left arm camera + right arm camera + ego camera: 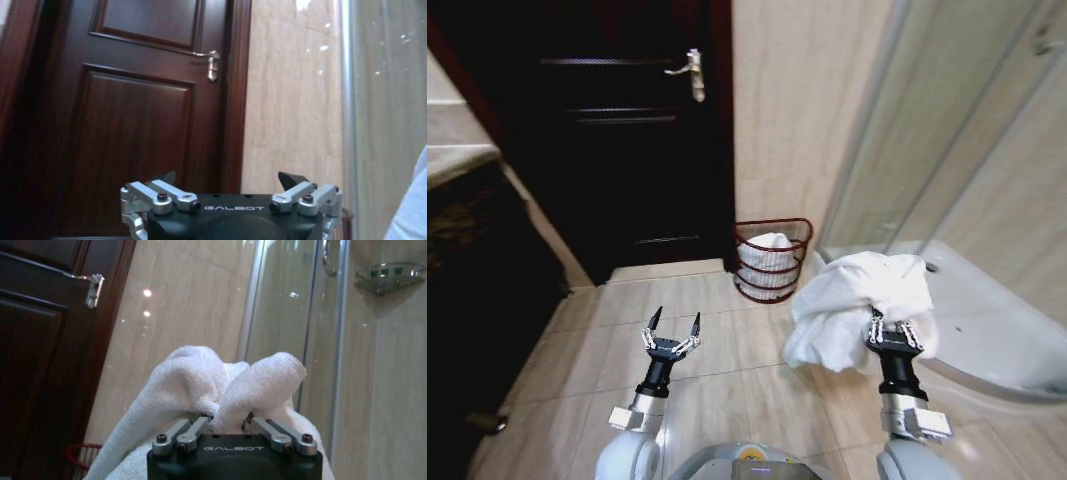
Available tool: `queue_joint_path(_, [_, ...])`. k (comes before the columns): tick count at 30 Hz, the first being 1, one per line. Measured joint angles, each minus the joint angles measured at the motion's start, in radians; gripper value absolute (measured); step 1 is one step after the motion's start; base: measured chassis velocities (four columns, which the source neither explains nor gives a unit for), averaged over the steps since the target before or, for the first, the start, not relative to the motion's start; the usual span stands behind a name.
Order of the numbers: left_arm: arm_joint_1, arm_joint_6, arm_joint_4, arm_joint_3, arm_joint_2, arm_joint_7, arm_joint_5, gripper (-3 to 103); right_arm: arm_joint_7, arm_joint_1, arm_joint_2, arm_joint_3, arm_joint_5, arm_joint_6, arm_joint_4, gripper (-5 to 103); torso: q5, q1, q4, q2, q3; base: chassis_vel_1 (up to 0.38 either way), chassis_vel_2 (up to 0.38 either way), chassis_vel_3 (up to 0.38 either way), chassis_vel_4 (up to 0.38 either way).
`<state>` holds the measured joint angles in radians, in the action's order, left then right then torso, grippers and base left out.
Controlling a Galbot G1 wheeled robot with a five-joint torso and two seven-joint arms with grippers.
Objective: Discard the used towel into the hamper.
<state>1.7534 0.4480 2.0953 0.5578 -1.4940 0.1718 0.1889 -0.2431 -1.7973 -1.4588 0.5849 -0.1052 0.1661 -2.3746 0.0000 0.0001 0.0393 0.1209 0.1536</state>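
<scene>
The white towel [857,300] was pinched at its bunched middle by the right gripper [893,335], held above the floor tiles short of the hamper [772,258], which stood against the wall beside the dark door [627,130]. The left gripper [672,330] was held spread and empty. If released here, the trailing folds would likely fall outside the rim.

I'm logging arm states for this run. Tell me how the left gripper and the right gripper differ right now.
The left gripper has its jaws spread open and holds nothing; the right gripper has its jaws shut on the white towel.
The left gripper is raised over bare floor tiles facing the dark door; the right gripper is raised beside the shower tray, draped in cloth.
Both point upward and forward, short of the hamper.
</scene>
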Motion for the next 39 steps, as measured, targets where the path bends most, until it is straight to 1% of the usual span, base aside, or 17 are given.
queue_joint_path(3, [0.008, -0.014, 0.017, -0.001, -0.008, -0.026, -0.009, 100, 0.006, 0.007, 0.009, 0.005, 0.022, -0.013, -0.006, 19, 0.0002, 0.001, -0.0002, 0.005, 0.004, 0.000, 0.000, 0.000, 0.000])
queue_joint_path(8, [0.013, -0.019, 0.027, 0.000, -0.013, -0.041, -0.018, 100, 0.022, 0.007, 0.014, 0.005, 0.036, -0.015, -0.013, 19, 0.0001, 0.003, -0.0003, 0.017, 0.013, 0.000, 0.000, 0.000, 0.000])
queue_joint_path(11, [0.021, -0.024, 0.036, 0.001, -0.016, -0.055, -0.025, 100, 0.036, -0.001, 0.021, -0.013, 0.088, -0.036, -0.034, 19, -0.0001, 0.007, 0.0000, 0.034, 0.026, 0.000, 0.000, 0.000, 0.000])
queue_joint_path(12, [0.021, -0.024, 0.036, 0.001, -0.016, -0.055, -0.025, 100, 0.036, -0.001, 0.021, -0.013, 0.088, -0.036, -0.034, 19, -0.0001, 0.007, 0.0000, 0.034, 0.026, 0.000, 0.000, 0.000, 0.000])
queue_joint_path(15, [0.025, -0.029, 0.042, 0.001, -0.018, -0.082, -0.034, 100, 0.078, -0.010, 0.022, -0.018, 0.112, -0.045, -0.047, 19, 0.0000, 0.013, -0.0001, 0.051, 0.037, 0.000, 0.000, 0.000, 0.000])
queue_joint_path(16, [0.025, -0.029, 0.042, 0.001, -0.018, -0.082, -0.034, 100, 0.078, -0.010, 0.022, -0.018, 0.112, -0.045, -0.047, 19, 0.0000, 0.013, -0.0001, 0.051, 0.037, 0.000, 0.000, 0.000, 0.000])
queue_joint_path(18, [0.029, -0.041, 0.049, 0.000, -0.018, -0.114, -0.044, 100, 0.113, -0.014, 0.028, -0.017, 0.123, -0.053, -0.050, 19, 0.0000, 0.016, 0.0000, 0.063, 0.046, 0.000, 0.000, 0.000, 0.000])
queue_joint_path(19, [0.029, -0.041, 0.049, 0.000, -0.018, -0.114, -0.044, 100, 0.113, -0.014, 0.028, -0.017, 0.123, -0.053, -0.050, 19, 0.0000, 0.016, 0.0000, 0.063, 0.046, 0.000, 0.000, 0.000, 0.000])
queue_joint_path(22, [0.030, -0.055, 0.056, 0.000, -0.016, -0.143, -0.049, 100, 0.150, -0.017, 0.033, -0.017, 0.144, -0.060, -0.063, 19, 0.0000, 0.021, 0.0000, 0.080, 0.060, 0.000, 0.000, 0.000, 0.000])
queue_joint_path(23, [0.030, -0.055, 0.056, 0.000, -0.016, -0.143, -0.049, 100, 0.150, -0.017, 0.033, -0.017, 0.144, -0.060, -0.063, 19, 0.0000, 0.021, 0.0000, 0.080, 0.060, 0.000, 0.000, 0.000, 0.000])
queue_joint_path(26, [0.027, -0.063, 0.064, -0.001, -0.015, -0.157, -0.055, 100, 0.157, -0.011, 0.038, -0.014, 0.152, -0.068, -0.073, 19, 0.0000, 0.025, 0.0000, 0.097, 0.072, 0.000, 0.000, 0.000, 0.000])
queue_joint_path(27, [0.027, -0.063, 0.064, -0.001, -0.015, -0.157, -0.055, 100, 0.157, -0.011, 0.038, -0.014, 0.152, -0.068, -0.073, 19, 0.0000, 0.025, 0.0000, 0.097, 0.072, 0.000, 0.000, 0.000, 0.000])
queue_joint_path(31, [0.029, -0.078, 0.075, -0.006, -0.015, -0.160, -0.059, 100, 0.157, -0.005, 0.042, -0.004, 0.156, -0.088, -0.085, 19, 0.0000, 0.032, 0.0000, 0.117, 0.085, 0.000, 0.000, 0.000, 0.000])
queue_joint_path(39, [0.024, -0.110, 0.101, -0.007, -0.009, -0.177, -0.064, 100, 0.152, -0.001, 0.041, 0.006, 0.163, -0.090, -0.095, 19, 0.0000, 0.042, -0.0001, 0.150, 0.108, 0.000, 0.000, 0.000, 0.000])
